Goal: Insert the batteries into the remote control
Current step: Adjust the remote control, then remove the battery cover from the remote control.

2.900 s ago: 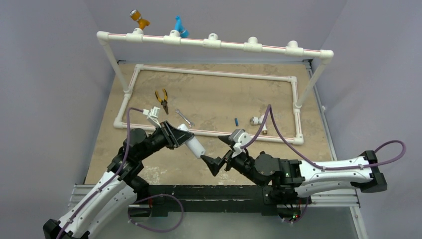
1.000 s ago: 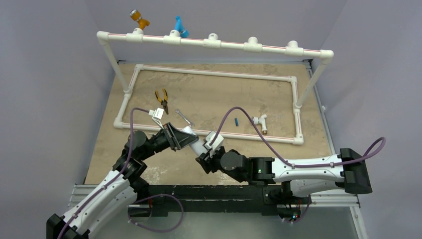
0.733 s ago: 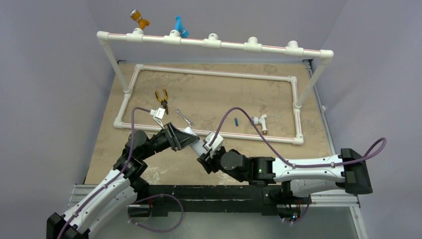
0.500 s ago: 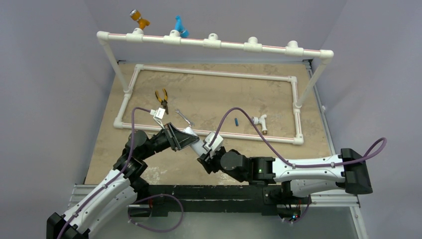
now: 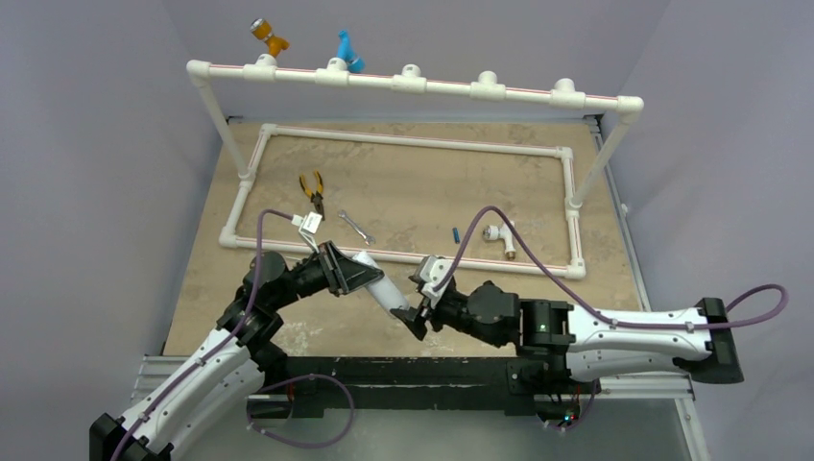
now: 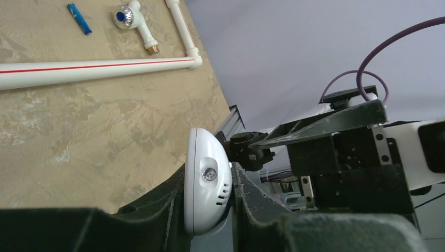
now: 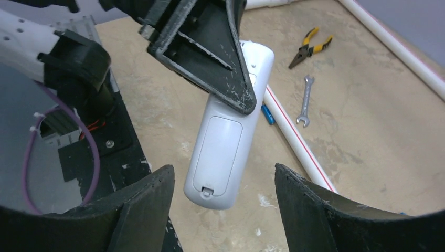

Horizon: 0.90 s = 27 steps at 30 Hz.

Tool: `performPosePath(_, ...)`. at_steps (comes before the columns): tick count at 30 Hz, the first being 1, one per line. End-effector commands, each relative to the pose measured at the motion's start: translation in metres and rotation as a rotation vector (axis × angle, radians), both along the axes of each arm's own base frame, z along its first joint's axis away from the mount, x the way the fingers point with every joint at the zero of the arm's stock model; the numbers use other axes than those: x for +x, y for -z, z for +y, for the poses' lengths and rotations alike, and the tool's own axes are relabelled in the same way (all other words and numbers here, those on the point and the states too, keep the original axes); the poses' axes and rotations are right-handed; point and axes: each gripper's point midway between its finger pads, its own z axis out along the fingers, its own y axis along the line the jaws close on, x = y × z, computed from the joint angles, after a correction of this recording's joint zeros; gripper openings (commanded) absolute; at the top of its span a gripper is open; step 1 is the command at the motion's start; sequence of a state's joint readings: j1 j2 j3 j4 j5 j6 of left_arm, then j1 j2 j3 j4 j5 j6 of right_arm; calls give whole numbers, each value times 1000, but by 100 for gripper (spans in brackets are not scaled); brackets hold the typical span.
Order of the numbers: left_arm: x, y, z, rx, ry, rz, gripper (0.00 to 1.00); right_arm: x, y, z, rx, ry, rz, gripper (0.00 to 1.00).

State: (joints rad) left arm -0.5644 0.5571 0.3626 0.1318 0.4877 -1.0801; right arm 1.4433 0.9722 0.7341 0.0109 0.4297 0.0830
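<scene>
My left gripper [image 5: 351, 272] is shut on the white remote control [image 5: 380, 286] and holds it above the table, its free end pointing at my right gripper. In the right wrist view the remote [image 7: 223, 147] shows its back, with the battery cover closed. My right gripper [image 5: 416, 312] is open, with its fingers [image 7: 149, 202] either side of the remote's end and not touching it. One blue battery [image 5: 455, 234] lies inside the pipe frame and also shows in the left wrist view [image 6: 79, 11]. A second blue battery [image 7: 267, 114] peeks out beside the front pipe, behind the remote.
A white PVC pipe frame [image 5: 413, 142] lies on the table under a raised rail [image 5: 413, 84] carrying orange [image 5: 270, 38] and blue [image 5: 349, 53] fittings. Inside the frame lie yellow-handled pliers [image 5: 311, 192], a small wrench [image 5: 355, 227] and a white pipe fitting [image 5: 499, 235].
My right gripper has moved down a little and partly closed, with the remote's end still between its fingers. My left gripper still holds the remote in nearly the same place.
</scene>
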Motion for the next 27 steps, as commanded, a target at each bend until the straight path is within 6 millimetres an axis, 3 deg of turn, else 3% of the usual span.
performPosePath(1, -10, -27, -4, -21, 68, -97, 0, -24, -17, -14, -79, -235, -156, 68)
performPosePath(7, -19, -24, -6, -2, 122, -118, 0, -26, -16, -38, -175, -287, -245, 58)
performPosePath(11, -20, -20, -3, 11, 106, -103, 0, -32, -22, -43, -173, -342, -296, 52)
performPosePath(19, -18, -12, -3, 29, 101, -56, 0, -31, -11, -31, -281, -423, -388, 43)
performPosePath(24, -16, -12, -4, 12, 95, -41, 0, -33, -9, -14, -246, -446, -421, 32)
performPosePath(27, -16, -12, -5, 11, 98, -32, 0, -34, -11, -8, -210, -451, -435, 31)
